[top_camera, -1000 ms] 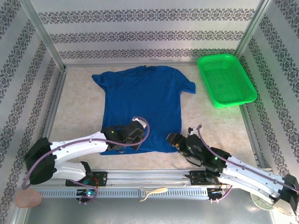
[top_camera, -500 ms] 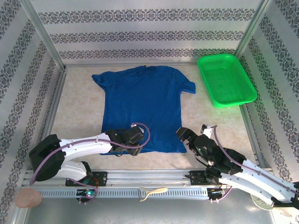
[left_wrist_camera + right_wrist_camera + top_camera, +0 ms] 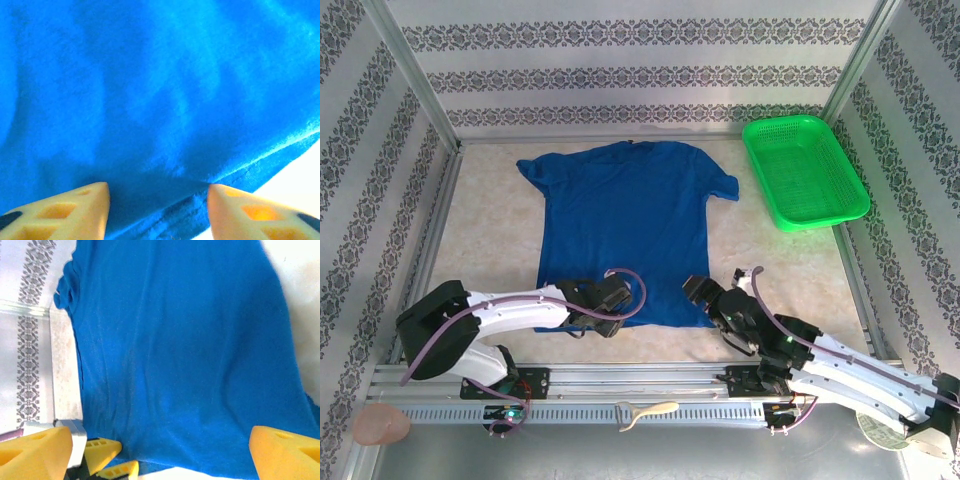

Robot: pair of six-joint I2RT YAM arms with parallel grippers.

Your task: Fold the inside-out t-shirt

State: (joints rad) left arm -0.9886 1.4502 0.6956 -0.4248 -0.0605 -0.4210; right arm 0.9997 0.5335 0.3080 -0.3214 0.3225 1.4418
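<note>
The inside-out t-shirt (image 3: 625, 220) lies flat and spread on the table, royal blue, collar at the far side and hem toward the arms. My left gripper (image 3: 608, 300) rests low on the hem's left part. In the left wrist view its yellow fingers (image 3: 85, 205) stand apart, with a raised ridge of the shirt's cloth (image 3: 160, 90) and the stitched hem between them. My right gripper (image 3: 698, 290) is at the hem's right corner. It (image 3: 160, 442) is wide open over the shirt (image 3: 185, 350), with nothing pinched. The left gripper's fingers (image 3: 100, 452) show there too.
A green mesh basket (image 3: 803, 172) stands at the back right, apart from the shirt. Patterned walls close in the table on three sides. A metal rail (image 3: 620, 385) runs along the near edge, with a cream object (image 3: 645, 412) lying on it.
The left gripper has drawn back toward the hem and its jaws have parted from shut. The right gripper rose slightly and shifted a little, staying at the hem's right corner.
</note>
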